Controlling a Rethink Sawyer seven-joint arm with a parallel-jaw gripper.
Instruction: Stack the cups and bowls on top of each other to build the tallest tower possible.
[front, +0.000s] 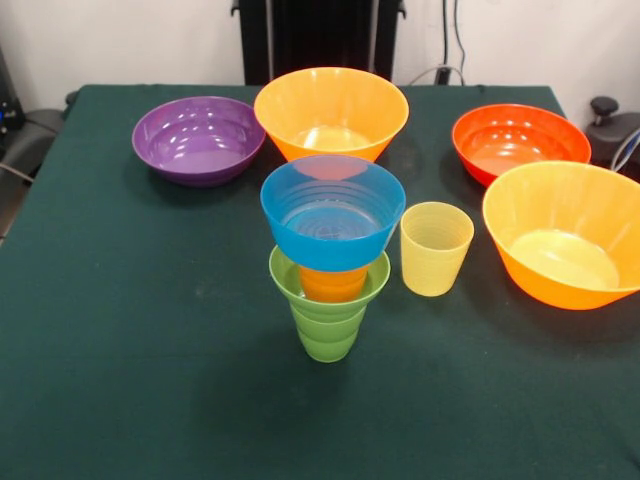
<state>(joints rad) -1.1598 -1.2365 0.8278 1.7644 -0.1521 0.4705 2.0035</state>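
Your tower stands centre-near: green ribbed plastic cup, orange cup, medium blue glossy bowl. You've left the pale yellow ribbed cup just right, purple bowl, red-orange bowl, two big orange bowls. Gripper isn't visible; grip unknown.

A dark green cloth covers the table and fills most of the frame. A pale wall runs across the top, with cables hanging at upper right.
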